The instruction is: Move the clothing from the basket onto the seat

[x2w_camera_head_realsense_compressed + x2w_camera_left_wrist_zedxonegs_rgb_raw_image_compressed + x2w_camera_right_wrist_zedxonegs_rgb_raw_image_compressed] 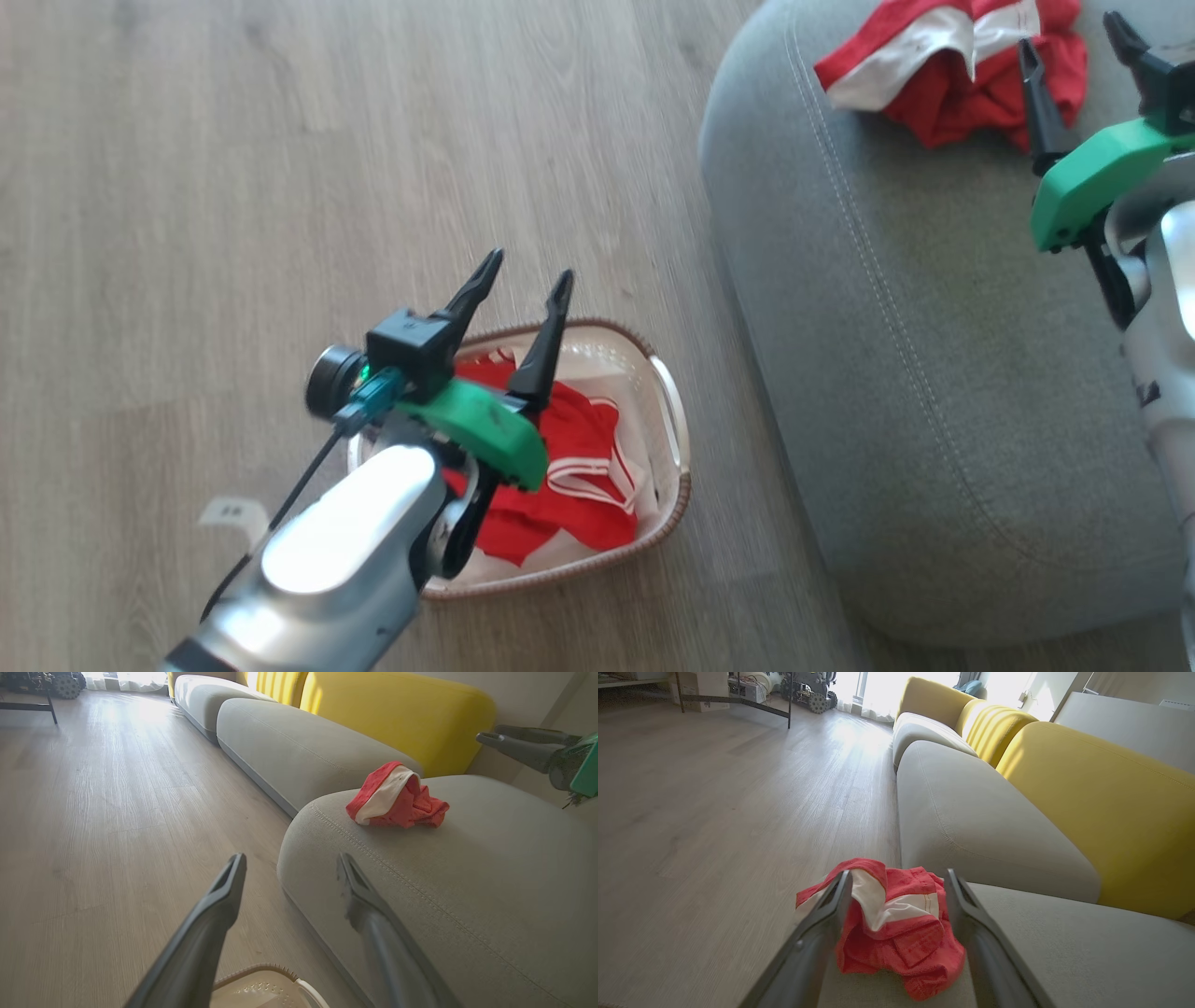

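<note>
The cream basket [674, 425] stands on the wooden floor, left of the grey seat [934, 336]. Red clothing with white stripes [583, 439] lies inside it. My left gripper [526, 275] hovers over the basket's far left side, open and holding nothing; in the left wrist view its fingertips [236, 861] point toward the seat [467, 886], with the basket rim [261, 970] below. A crumpled red-and-white garment [952, 70] lies on the seat. My right gripper [1072, 37] is open just right of it; in the right wrist view the garment [896, 926] lies loose between and beyond the spread fingers [831, 914].
More grey cushions [971, 812] and yellow backrests [1101, 812] run along the sofa behind the seat. Bare wooden floor [280, 187] stretches left of the basket. Table legs and a wheeled machine [803, 690] stand far off.
</note>
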You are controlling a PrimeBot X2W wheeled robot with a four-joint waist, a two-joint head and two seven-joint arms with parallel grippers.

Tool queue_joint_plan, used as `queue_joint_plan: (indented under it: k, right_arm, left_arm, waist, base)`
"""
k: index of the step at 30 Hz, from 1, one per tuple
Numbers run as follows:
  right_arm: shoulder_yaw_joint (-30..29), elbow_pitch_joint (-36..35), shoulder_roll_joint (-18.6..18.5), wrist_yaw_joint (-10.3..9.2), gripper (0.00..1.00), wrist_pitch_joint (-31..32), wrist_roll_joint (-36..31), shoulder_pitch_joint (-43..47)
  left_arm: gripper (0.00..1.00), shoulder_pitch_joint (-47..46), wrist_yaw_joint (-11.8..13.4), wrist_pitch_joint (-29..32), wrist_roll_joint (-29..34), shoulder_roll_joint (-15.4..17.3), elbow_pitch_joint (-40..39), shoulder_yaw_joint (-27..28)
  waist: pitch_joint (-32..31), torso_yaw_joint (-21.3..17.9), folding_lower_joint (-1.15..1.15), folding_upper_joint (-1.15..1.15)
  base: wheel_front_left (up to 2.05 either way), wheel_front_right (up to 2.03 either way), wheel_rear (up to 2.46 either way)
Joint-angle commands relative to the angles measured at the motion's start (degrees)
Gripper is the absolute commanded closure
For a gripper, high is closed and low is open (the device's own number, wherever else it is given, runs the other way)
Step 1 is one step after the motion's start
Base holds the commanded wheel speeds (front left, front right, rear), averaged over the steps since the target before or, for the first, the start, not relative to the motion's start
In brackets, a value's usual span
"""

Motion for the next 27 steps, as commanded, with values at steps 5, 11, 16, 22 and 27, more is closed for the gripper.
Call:
queue_joint_plan:
  k: [5,11,16,22,27]
  right_arm:
    - [0.05,-4.51,1.69,-0.03,0.0,-0.52,2.33,2.97]
    - [-1.59,-7.45,3.97,-0.03,0.0,-0.52,2.98,6.66]
    - [-4.19,-11.64,6.76,-0.03,0.0,-0.52,1.77,11.09]
    - [-8.28,-18.52,11.63,-0.03,0.0,-0.52,-0.88,19.54]
    - [-10.61,-25.53,14.44,-0.03,0.0,-0.52,-3.57,27.77]
  left_arm:
    - [0.0,3.49,2.11,-1.12,-0.63,3.0,-2.23,6.67]
    - [0.0,10.39,3.87,-1.16,0.82,5.0,-4.95,13.45]
    - [0.0,16.37,4.86,-1.17,2.1,6.06,-6.51,18.16]
    - [0.0,23.59,5.74,-1.18,3.83,6.56,-8.51,23.08]
    - [0.0,29.4,6.87,-1.18,5.99,6.82,-11.3,26.66]
  waist:
    - [-4.61,2.84,0.0,0.0]
    - [-7.27,5.49,0.0,0.0]
    - [-9.19,7.46,0.0,0.0]
    - [-11.85,9.31,0.0,0.0]
    - [-13.59,10.26,0.0,0.0]
  base:
    - [0.0,0.0,0.0]
    - [0.0,0.0,0.0]
    - [0.0,0.0,0.0]
    - [0.0,0.0,0.0]
    - [0.0,0.0,0.0]
